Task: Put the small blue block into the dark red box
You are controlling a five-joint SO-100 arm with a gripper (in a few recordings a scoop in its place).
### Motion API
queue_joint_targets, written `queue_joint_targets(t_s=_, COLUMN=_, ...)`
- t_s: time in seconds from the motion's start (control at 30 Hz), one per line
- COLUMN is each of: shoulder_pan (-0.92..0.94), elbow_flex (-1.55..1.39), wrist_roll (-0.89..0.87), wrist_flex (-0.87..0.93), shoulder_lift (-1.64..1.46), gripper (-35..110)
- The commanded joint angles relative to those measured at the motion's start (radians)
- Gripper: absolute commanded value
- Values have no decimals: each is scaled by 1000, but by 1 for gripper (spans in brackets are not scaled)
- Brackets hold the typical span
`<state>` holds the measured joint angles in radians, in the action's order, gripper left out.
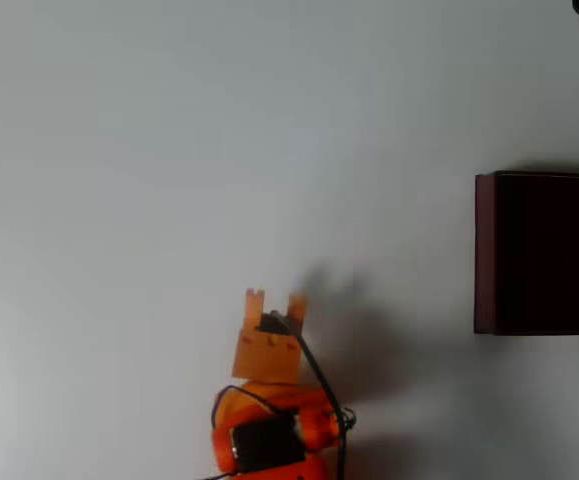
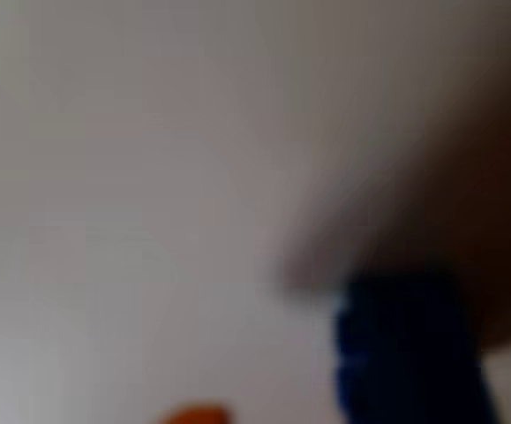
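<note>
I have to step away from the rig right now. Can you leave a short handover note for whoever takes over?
Gripper: low on the white table, left of the dark red box; partly open.
Small blue block: a blurred blue shape close to the wrist camera, probably at the gripper; whether it is gripped is unclear.
Box: at the right edge of the overhead view, interior dark.
Done: block apparently reached.
Left: carry it to the box and release.

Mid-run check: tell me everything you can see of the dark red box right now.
In the overhead view the dark red box sits flat on the white table at the right edge, cut off by the frame so only part shows. It is rectangular, with thin maroon walls and a very dark, nearly black interior; I cannot make out anything inside. It lies square to the picture, its open top facing up. Nothing touches it: the orange gripper is well to its left, apart from it.
</note>
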<state>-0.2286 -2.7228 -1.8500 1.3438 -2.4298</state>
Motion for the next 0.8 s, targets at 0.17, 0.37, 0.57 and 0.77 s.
queue_joint_targets(t_s=0.17, shoulder_pan=-11, elbow_flex=-31, wrist_roll=-40, wrist_flex=17, shoulder_lift=-29, gripper=19)
queue_joint_targets(t_s=0.37, shoulder_pan=-5, elbow_flex=-38, wrist_roll=-37, wrist_flex=9, shoulder_lift=-38, gripper=0)
queue_joint_targets(t_s=0.57, shoulder_pan=-6, elbow_flex=-40, wrist_roll=-37, wrist_flex=-2, shoulder_lift=-46, gripper=0)
queue_joint_targets(t_s=0.77, shoulder_pan=54, elbow_flex=58, wrist_roll=152, wrist_flex=-5, shoulder_lift=-57, gripper=0)
